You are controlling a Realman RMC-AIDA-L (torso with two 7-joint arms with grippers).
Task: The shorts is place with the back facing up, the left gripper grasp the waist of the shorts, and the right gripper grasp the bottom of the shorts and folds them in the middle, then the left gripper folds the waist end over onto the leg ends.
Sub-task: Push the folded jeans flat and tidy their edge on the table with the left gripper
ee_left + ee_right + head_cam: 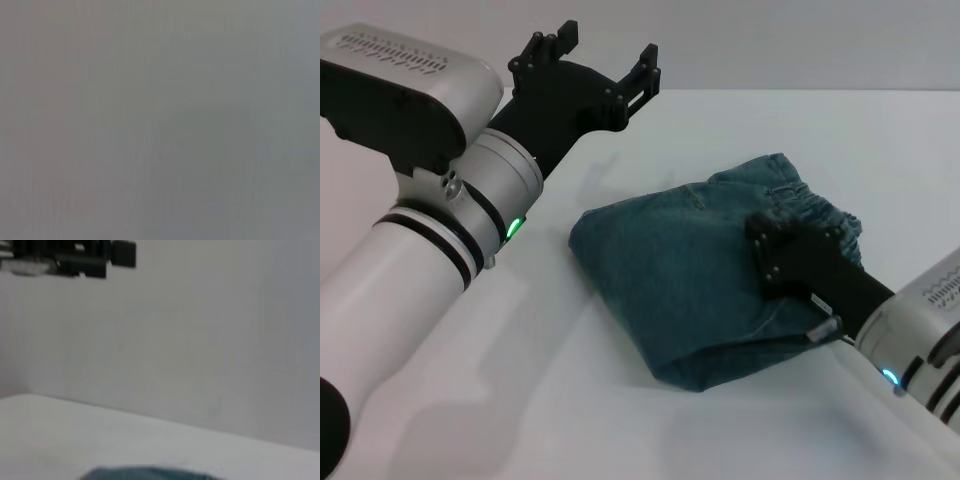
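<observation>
Lying folded on the white bench (470, 400), the shorts (690, 280) hide their hems. The right pincer (798, 243) rests on the ruffled waistband (815, 208); its grip cannot be told. The left pincer (590, 55) hovers released, raised beside the shorts.

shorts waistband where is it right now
In the head view the ruffled waistband lies at the far right end of the folded denim shorts, right by the right claw.
</observation>
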